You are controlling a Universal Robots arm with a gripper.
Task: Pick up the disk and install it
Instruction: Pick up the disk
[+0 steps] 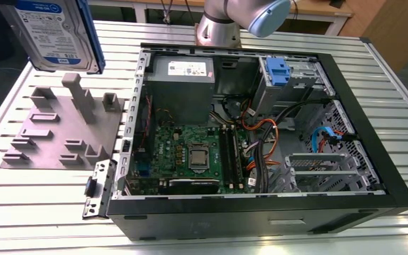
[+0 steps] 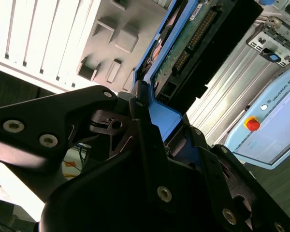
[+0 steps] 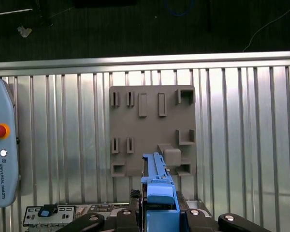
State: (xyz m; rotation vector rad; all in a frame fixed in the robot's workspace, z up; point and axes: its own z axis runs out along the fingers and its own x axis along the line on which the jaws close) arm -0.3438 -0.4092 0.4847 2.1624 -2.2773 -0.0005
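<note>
The disk [image 1: 51, 32], silver with a white-and-blue label and blue rails, hangs in the air at the exterior view's upper left, above the grey holder plate [image 1: 62, 127]. In the second wrist view the disk [image 2: 193, 43] shows its green circuit underside, and my gripper [image 2: 159, 121] is shut on its blue-railed end. In the first wrist view the disk [image 3: 157, 183] stands edge-on between the black fingers [image 3: 130, 215], above the holder plate [image 3: 152, 130].
An open computer case [image 1: 360, 122] lies on the slatted metal table [image 1: 48, 196], with a grey drive cage and blue latch [image 1: 278, 71] at its far right. The power supply [image 1: 183, 71] and motherboard [image 1: 197, 154] sit inside. The arm's base [image 1: 222, 21] stands behind. A teach pendant [image 3: 2, 145] lies nearby.
</note>
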